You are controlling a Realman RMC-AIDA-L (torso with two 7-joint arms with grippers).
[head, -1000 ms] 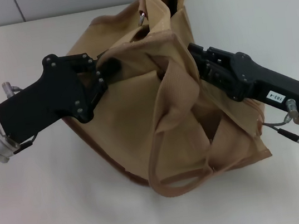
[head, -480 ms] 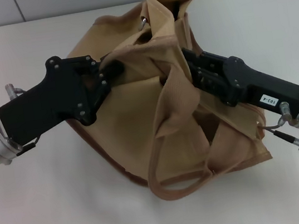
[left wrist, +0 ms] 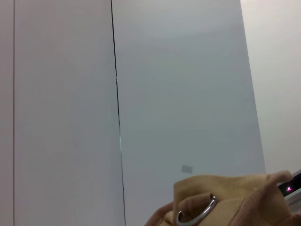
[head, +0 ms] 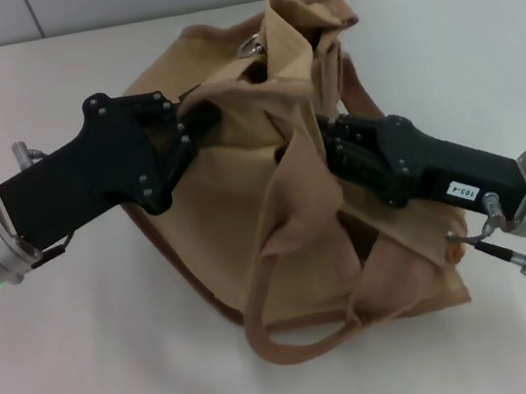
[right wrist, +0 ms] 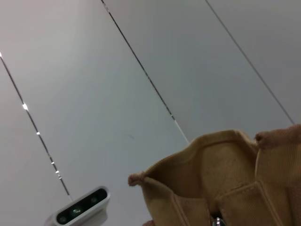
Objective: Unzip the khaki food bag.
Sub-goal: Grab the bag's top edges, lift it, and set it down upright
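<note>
A bare test room or lab was suggested by a plain white table (head: pixel 92 381) backed by grey wall panels (left wrist: pixel 178 94) with thin seams.

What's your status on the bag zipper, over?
Left gripper pinching a fold of the khaki food bag up top. Right gripper buried in fabric mid-bag, fingers hidden. Bag crumpled on the table; loose handle draped in front.
</note>
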